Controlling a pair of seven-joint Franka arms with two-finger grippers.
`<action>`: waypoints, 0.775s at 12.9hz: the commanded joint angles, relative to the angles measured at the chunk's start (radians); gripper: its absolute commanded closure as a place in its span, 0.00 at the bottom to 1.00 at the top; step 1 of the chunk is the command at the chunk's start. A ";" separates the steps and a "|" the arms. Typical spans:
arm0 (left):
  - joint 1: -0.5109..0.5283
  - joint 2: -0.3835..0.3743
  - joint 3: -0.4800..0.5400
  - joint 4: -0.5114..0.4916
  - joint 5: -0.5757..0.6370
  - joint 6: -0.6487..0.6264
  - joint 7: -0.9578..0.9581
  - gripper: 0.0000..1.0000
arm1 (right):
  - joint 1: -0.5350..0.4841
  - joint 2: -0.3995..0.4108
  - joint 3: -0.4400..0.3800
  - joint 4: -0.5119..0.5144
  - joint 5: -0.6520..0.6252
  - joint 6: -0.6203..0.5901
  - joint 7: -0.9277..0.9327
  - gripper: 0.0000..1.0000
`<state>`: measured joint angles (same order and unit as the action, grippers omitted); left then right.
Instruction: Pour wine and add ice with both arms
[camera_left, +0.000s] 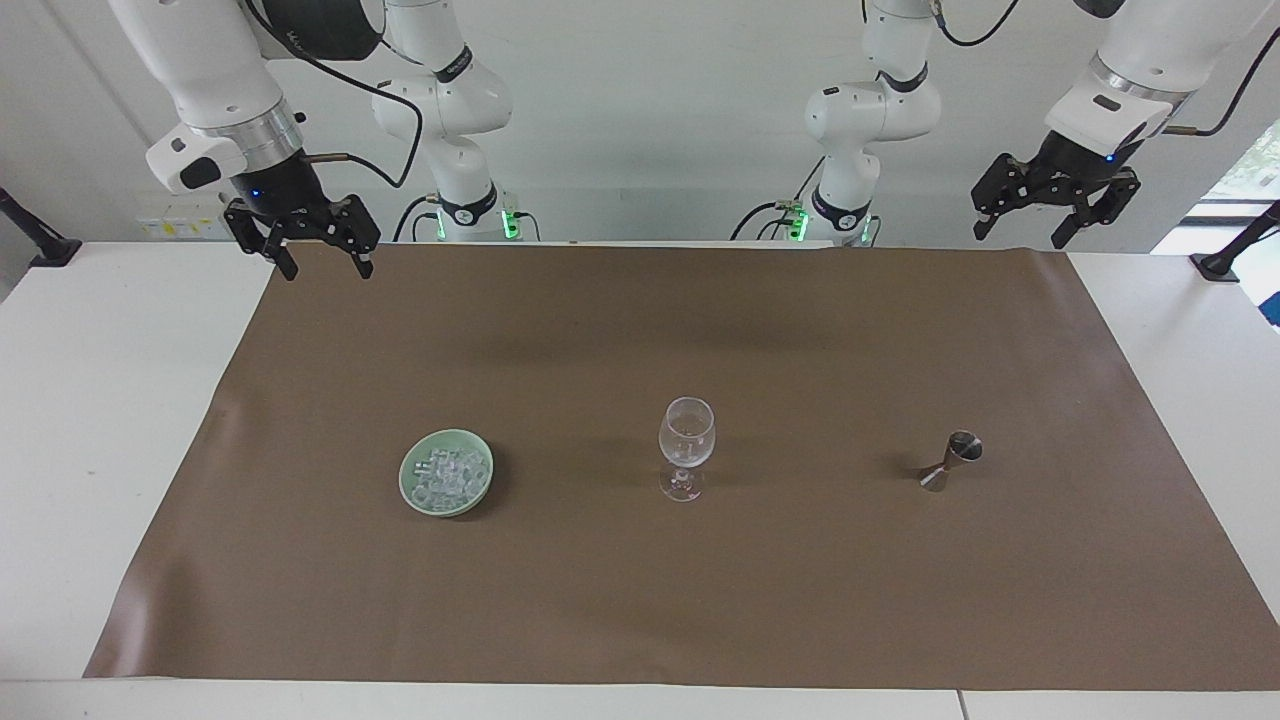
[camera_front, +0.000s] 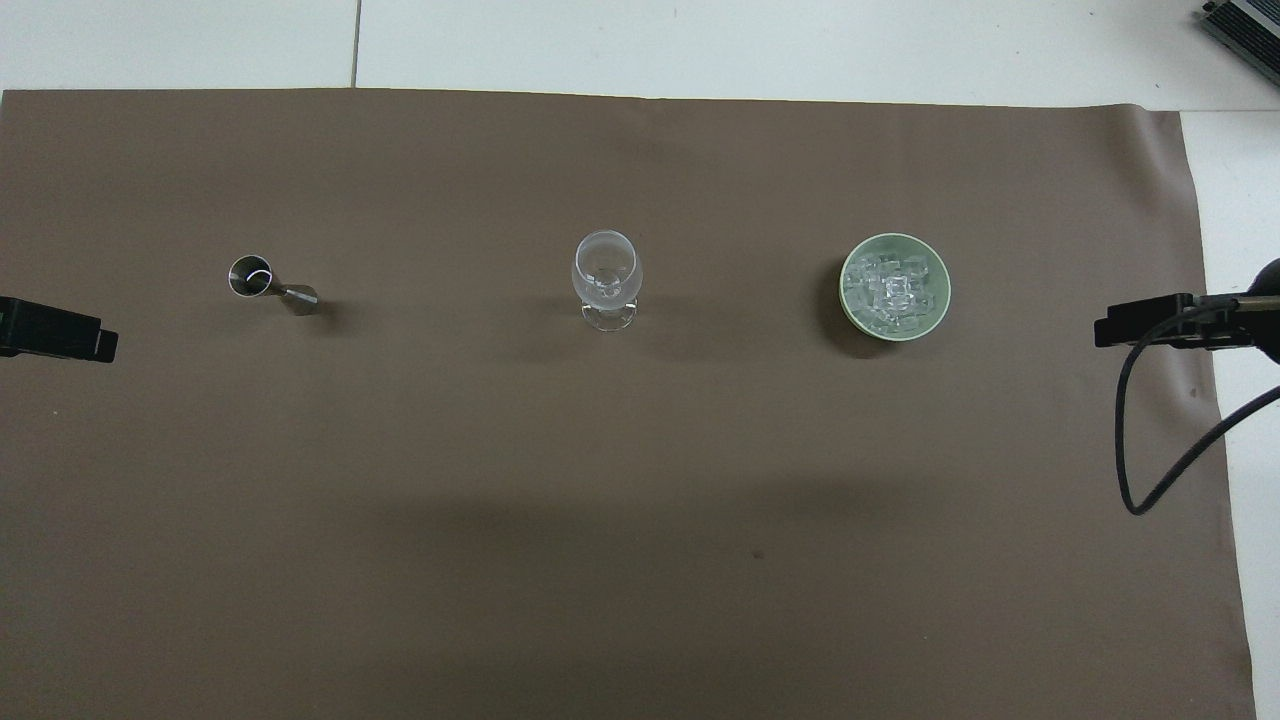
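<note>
Many ice cubes (camera_left: 447, 478) heaped in green dish (camera_left: 410, 492), beside wine glass (camera_left: 686, 445) toward the right arm's end. Likely light, hard, slippery; pinch singly across flat faces. Right gripper (camera_left: 318, 262) and left gripper (camera_left: 1031, 228): spread wide, empty, raised at brown mat's (camera_left: 640, 600) opposite ends.

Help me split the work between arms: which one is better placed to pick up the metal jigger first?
Left. The jigger stands toward the left arm's end of the mat, the left gripper hangs open there, and the right gripper is nearer the ice.
</note>
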<state>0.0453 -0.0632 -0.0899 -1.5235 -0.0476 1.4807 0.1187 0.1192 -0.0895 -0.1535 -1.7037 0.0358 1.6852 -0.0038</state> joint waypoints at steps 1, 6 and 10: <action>0.004 -0.012 0.006 -0.032 0.000 0.029 0.006 0.00 | -0.012 0.005 0.006 0.007 0.012 -0.009 -0.018 0.00; 0.005 -0.007 0.016 -0.056 -0.003 0.066 -0.004 0.00 | -0.012 0.005 0.006 0.007 0.012 -0.009 -0.018 0.00; 0.007 -0.003 0.028 -0.089 -0.003 0.110 -0.005 0.00 | -0.012 0.005 0.006 0.007 0.012 -0.009 -0.018 0.00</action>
<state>0.0462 -0.0579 -0.0704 -1.5748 -0.0479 1.5461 0.1186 0.1192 -0.0895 -0.1533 -1.7037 0.0358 1.6852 -0.0038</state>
